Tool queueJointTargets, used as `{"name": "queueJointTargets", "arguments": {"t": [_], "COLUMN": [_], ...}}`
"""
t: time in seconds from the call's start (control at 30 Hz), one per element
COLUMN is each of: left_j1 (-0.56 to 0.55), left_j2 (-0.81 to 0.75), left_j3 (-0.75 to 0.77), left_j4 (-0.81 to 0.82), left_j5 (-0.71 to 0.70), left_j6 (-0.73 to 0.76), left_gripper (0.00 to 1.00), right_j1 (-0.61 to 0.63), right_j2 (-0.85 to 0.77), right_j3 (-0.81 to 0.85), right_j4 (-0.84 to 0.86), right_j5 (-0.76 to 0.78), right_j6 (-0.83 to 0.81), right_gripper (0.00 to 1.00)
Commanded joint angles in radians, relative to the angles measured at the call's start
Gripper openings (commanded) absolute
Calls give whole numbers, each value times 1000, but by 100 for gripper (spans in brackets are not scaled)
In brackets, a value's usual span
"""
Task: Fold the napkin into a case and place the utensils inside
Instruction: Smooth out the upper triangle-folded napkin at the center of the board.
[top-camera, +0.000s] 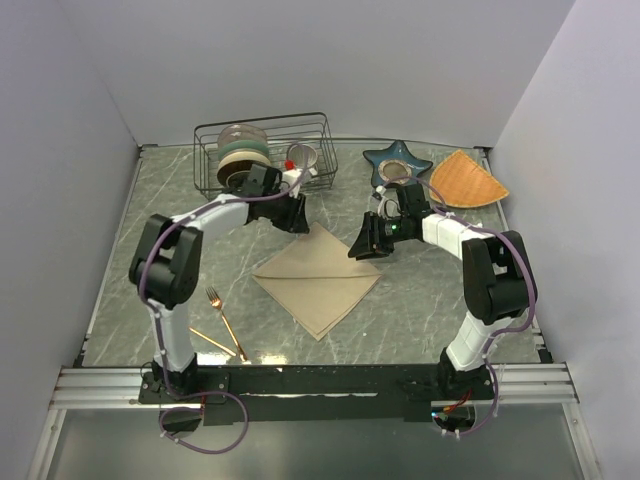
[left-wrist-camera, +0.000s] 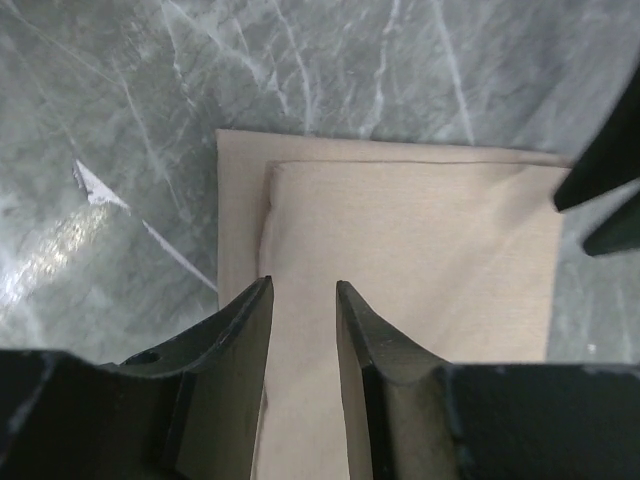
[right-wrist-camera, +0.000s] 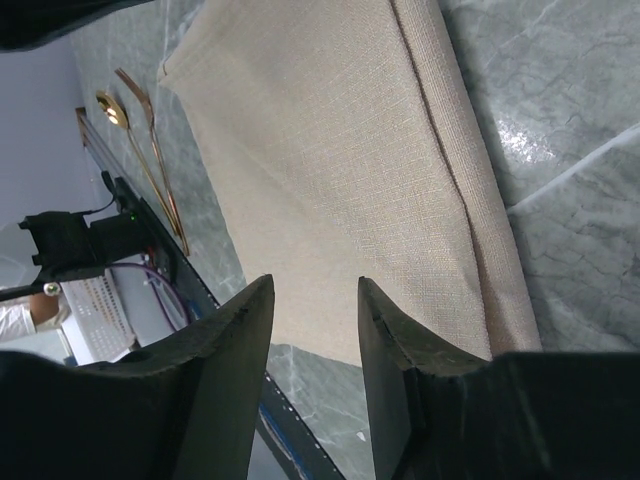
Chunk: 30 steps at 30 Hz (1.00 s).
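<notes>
The beige napkin (top-camera: 318, 278) lies flat on the marble table, folded into a layered diamond. My left gripper (top-camera: 298, 222) hovers low over its far corner; in the left wrist view the fingers (left-wrist-camera: 303, 287) stand apart over the cloth (left-wrist-camera: 420, 240), with nothing pinched between them. My right gripper (top-camera: 360, 248) is at the napkin's right corner, its fingers (right-wrist-camera: 315, 283) also apart above the cloth (right-wrist-camera: 330, 150). The gold fork (top-camera: 222, 312) and spoon (top-camera: 212, 342) lie near the front left; both fork (right-wrist-camera: 150, 130) and spoon (right-wrist-camera: 112, 108) show in the right wrist view.
A wire rack (top-camera: 265, 150) holding stacked dishes and a cup stands at the back. A blue star-shaped dish (top-camera: 397, 160) and an orange wedge mat (top-camera: 466, 178) sit at the back right. The right gripper's dark tips (left-wrist-camera: 600, 190) enter the left wrist view.
</notes>
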Motion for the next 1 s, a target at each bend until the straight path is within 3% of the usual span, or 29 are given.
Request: {"name": "queueJointTargets", "arguments": {"t": [0.0, 0.73, 0.97], "left_j1": [-21, -77, -77], "left_j2": [62, 230, 260], "left_j3": [99, 246, 278], "left_j4": [-18, -41, -61], "left_j5": [-59, -84, -97], "left_j6": [52, 128, 141], "left_gripper": [38, 36, 30], "right_j1": [5, 5, 5], "right_j2": [-5, 33, 41], "right_j3": [22, 22, 27], "right_j4": [16, 15, 12], "right_j5": [9, -15, -15], "right_j6": [-3, -17, -21], "right_gripper": [47, 48, 48]}}
